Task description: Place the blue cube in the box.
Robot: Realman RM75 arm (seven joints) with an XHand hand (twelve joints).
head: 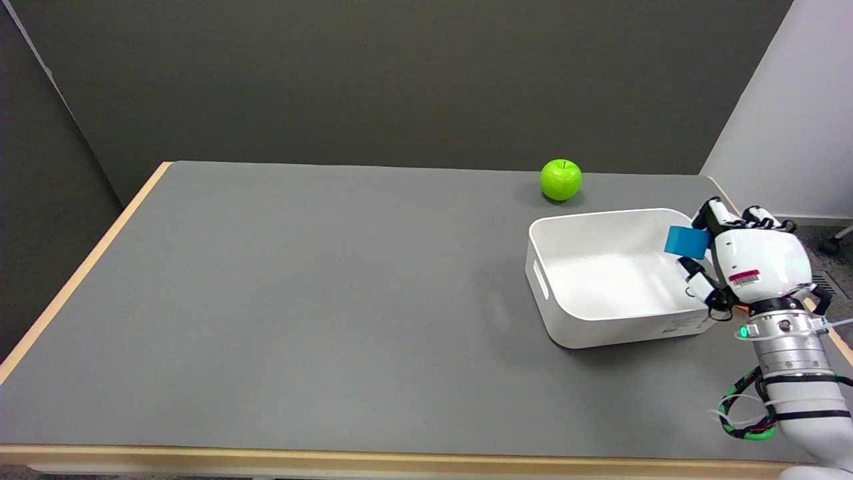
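Right now, going left to right: box (603, 280) sits open on the tabletop (300, 300), blue cube (686, 241) is up over its right inner edge, pinched by the robot hand (746, 263) just right of it; release needs a small shift left, I reckon

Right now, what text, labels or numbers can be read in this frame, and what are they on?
Nothing is legible.
Sticker on the right hand: red band and barcode, too small to read.
Print on the box near wall, lower right: too blurred to read.
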